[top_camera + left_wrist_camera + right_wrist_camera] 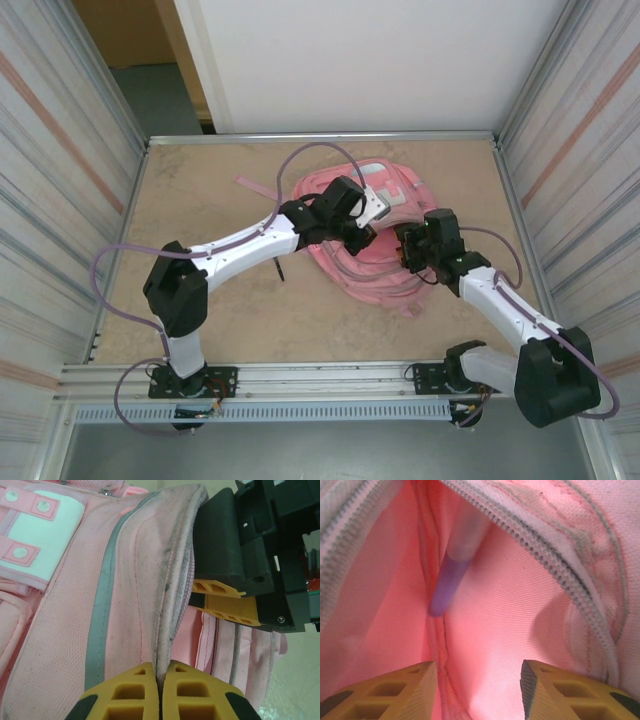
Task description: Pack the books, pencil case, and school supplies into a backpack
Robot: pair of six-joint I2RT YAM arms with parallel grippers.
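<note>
The tan table [200, 320] fills the middle of the overhead view, walled by ribbed panels on the left and right. The pink backpack [362, 275] lies flat at the centre of the frame, a little right of the middle, with both arms reaching over it. One loose pink strap [256, 187] trails out of it toward the upper left.

The left arm [240, 245] stretches from the lower left up to the centre. The right arm [500, 300] bends in from the lower right.

In the left wrist view, the left gripper [159, 682] sits at the bottom centre. Its yellow fingers are pressed together on the upturned edge of a backpack pocket, and the fabric rises between them toward the top of the frame. The bag's white patch [47, 535] shows at the upper left. The black body of the right gripper stands at the upper right, just beside that lifted edge.

In the right wrist view, the right gripper [479, 680] sits at the bottom. Its two yellow fingers are spread apart with only pink lining between them, and it grips nothing. The pocket's grey zip [555, 565] runs down both sides of the opening. The purple pen [451, 580] lies inside the pocket at the upper centre, against a seam, clear of the fingers.

A thin black pen [281, 268] lies on the table just left of the backpack, under the left arm.
</note>
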